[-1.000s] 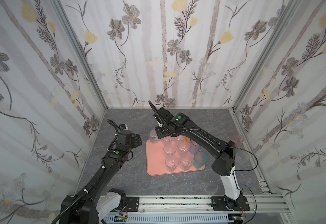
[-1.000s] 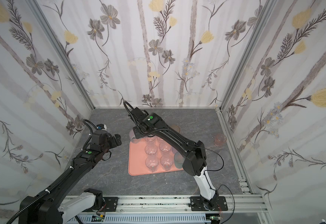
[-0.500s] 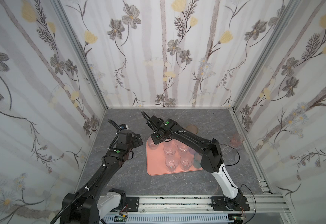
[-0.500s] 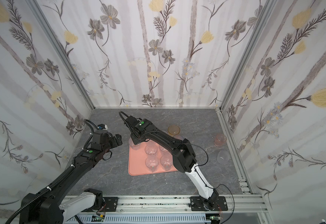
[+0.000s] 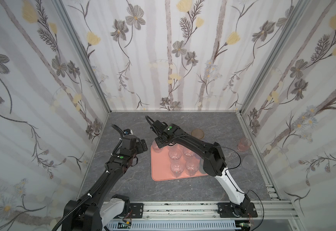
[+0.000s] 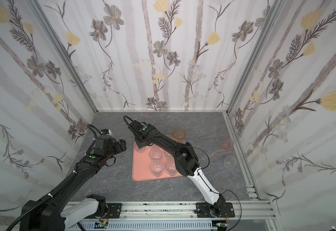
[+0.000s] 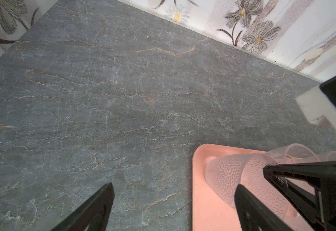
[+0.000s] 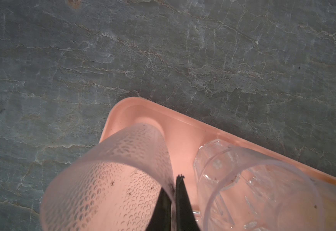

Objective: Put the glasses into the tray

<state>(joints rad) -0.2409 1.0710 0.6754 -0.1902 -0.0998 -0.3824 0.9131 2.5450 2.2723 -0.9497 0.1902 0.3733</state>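
Your right pincer (image 8: pixel 176 180) has swung the dimpled tumbler (image 8: pixel 113 170) down into the tray's (image 8: pixel 179 136) far corner and is still clamped on its rim; it looks ready to release. Your left pincer (image 7: pixel 173 188) hangs wide open beside the tray. An amber glass (image 5: pixel 197 133) stands in the tray.

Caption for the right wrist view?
Right gripper pinching dimpled tumbler wall at pink tray corner, beside clear glass.

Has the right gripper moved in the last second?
Yes. The right gripper, jaws shut on the frosted glass, went left toward the far-left corner of the tray.
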